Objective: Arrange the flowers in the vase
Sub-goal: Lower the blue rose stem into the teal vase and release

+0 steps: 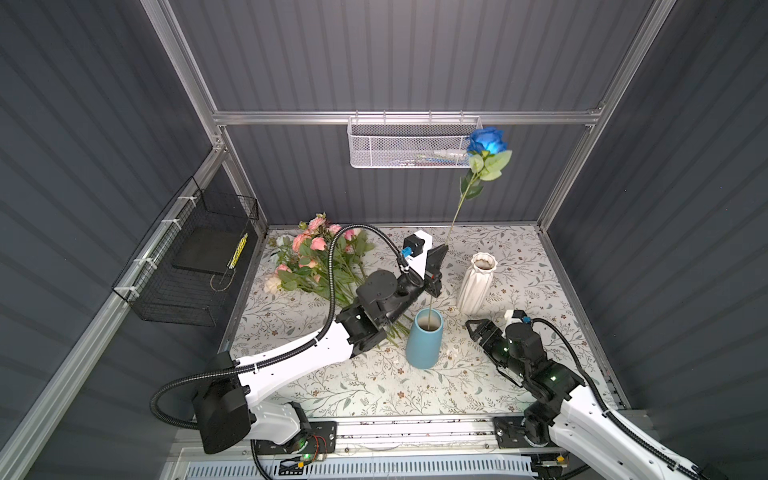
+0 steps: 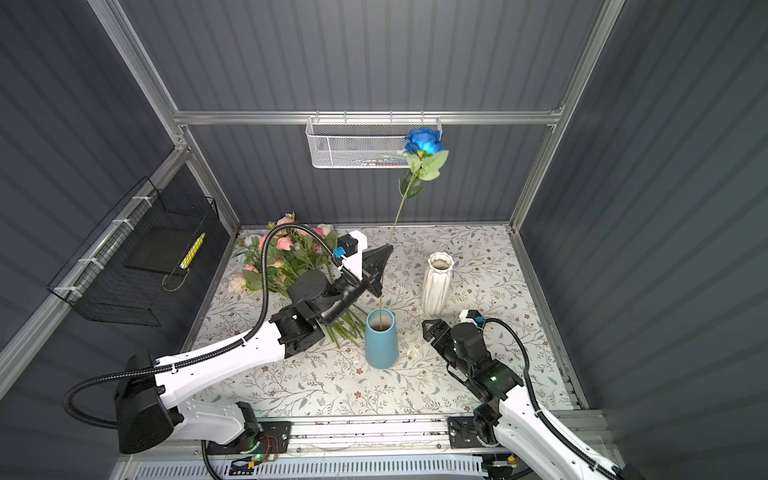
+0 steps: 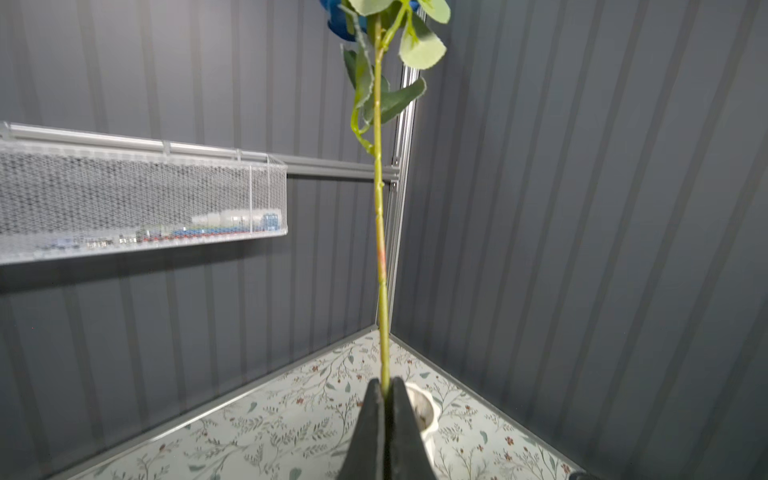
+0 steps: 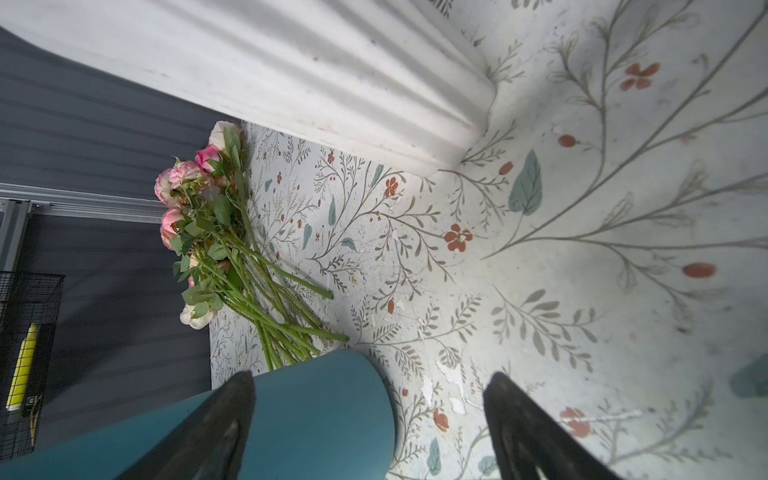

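Observation:
My left gripper (image 1: 444, 248) (image 2: 388, 248) (image 3: 385, 384) is shut on the stem of a deep blue rose (image 1: 487, 141) (image 2: 423, 141). The rose stands upright, and its lower stem end dips into the mouth of the blue vase (image 1: 424, 345) (image 2: 381, 345). The other flowers (image 1: 316, 257) (image 2: 282, 257) (image 4: 208, 232), pink and cream with green stems, lie in a pile at the back left. My right gripper (image 1: 471, 328) (image 2: 428, 328) (image 4: 368, 386) is open low beside the blue vase (image 4: 311, 415), with its fingers pointing toward the vase.
A white ribbed vase (image 1: 476, 282) (image 2: 436, 286) (image 4: 332, 62) stands behind and right of the blue one. A white mesh basket (image 1: 411, 143) hangs on the back wall near the bloom. A black wire basket (image 1: 187, 257) hangs on the left wall.

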`<action>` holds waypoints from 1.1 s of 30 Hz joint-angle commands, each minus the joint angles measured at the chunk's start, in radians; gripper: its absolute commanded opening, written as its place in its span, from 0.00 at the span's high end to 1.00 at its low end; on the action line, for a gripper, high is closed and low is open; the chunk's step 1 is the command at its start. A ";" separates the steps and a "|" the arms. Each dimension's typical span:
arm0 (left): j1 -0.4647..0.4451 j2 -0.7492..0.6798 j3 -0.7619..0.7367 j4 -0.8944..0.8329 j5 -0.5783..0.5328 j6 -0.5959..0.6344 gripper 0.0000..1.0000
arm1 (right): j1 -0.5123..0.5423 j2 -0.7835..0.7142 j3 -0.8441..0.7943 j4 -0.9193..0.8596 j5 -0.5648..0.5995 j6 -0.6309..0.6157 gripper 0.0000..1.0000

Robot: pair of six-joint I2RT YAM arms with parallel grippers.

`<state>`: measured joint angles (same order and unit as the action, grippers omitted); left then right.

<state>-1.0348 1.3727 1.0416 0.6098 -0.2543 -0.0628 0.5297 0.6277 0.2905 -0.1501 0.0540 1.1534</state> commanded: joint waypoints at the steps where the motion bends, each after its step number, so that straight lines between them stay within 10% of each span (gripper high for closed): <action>1: -0.029 -0.035 -0.086 0.080 -0.076 -0.011 1.00 | -0.004 0.003 0.031 -0.022 0.023 -0.031 0.12; 8: -0.066 -0.076 -0.206 0.031 -0.136 -0.101 1.00 | -0.005 0.034 0.038 -0.008 0.024 -0.037 0.12; 14: -0.070 -0.136 -0.229 -0.058 -0.155 -0.129 0.64 | -0.005 0.043 0.041 0.004 0.020 -0.039 0.12; 33: -0.073 -0.449 -0.241 -0.651 -0.496 -0.422 0.12 | -0.011 0.042 0.036 -0.006 0.048 -0.024 0.07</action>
<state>-1.1011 0.9604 0.8047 0.1551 -0.6151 -0.3607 0.5236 0.6689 0.3096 -0.1463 0.0700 1.1213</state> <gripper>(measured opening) 0.850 0.931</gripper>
